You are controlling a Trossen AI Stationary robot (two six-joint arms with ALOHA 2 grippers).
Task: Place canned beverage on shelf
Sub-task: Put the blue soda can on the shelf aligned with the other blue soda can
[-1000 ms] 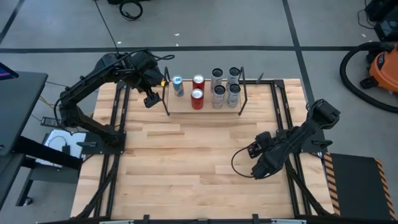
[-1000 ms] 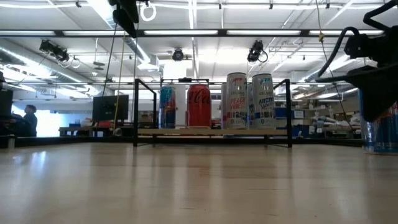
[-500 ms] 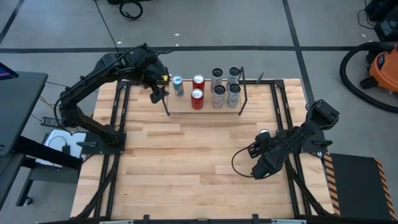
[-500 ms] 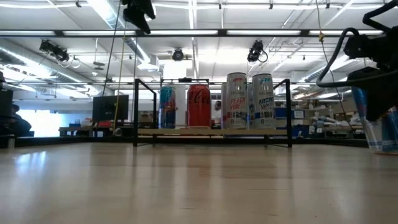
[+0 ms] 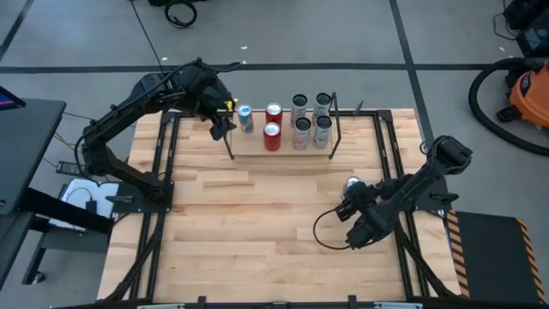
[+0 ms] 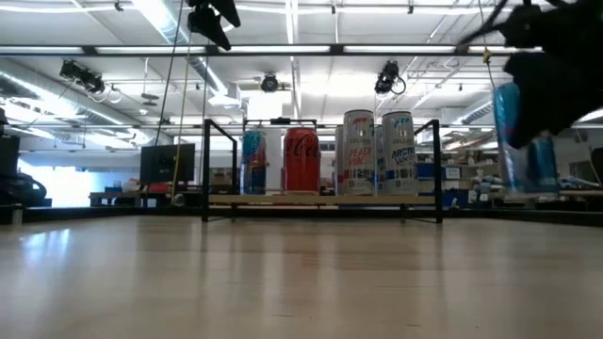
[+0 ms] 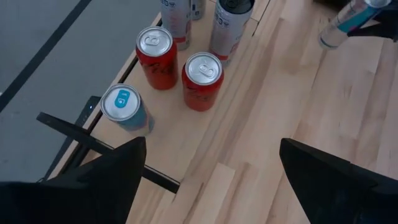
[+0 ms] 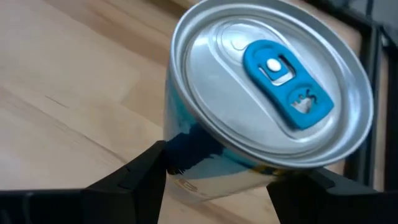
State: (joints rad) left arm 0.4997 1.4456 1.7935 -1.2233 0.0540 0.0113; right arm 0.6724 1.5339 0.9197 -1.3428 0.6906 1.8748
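Note:
The shelf [image 5: 287, 151], a low wooden plank with thin black rods, stands at the table's far middle. On it are a blue can [image 5: 245, 118], two red cans [image 5: 272, 130] and several tall silver cans [image 5: 310, 120]. My right gripper [image 5: 355, 196], over the right part of the table, is shut on a silver-blue beverage can [image 8: 267, 106] with a blue tab. In the low view this can [image 6: 518, 141] hangs tilted, well above the tabletop. My left gripper [image 7: 211, 180] hovers open high over the shelf's left end [image 5: 219, 127], with nothing between its fingers. My right gripper pinches the can's side wall [image 8: 180, 155] just under the top rim, one finger [image 8: 134, 177] on each side. The fingers slant down from the table's near right and lie across the can. The can is lifted clear of the table and tilted, top up.
Black upright rods [image 5: 230, 144] [image 5: 334, 130] stand at the shelf's corners. Black frame rails [image 5: 390, 163] run along the table's left and right sides. Bare wood [image 5: 257, 223] lies between the shelf and the near edge. An orange vacuum [image 5: 523, 86] sits on the floor, right.
My right gripper has risen and gone a little toward the table's left with the can, which stood upright on the table at the right and now hangs tilted, clear of it. My left gripper has tipped up somewhat over the shelf's left end.

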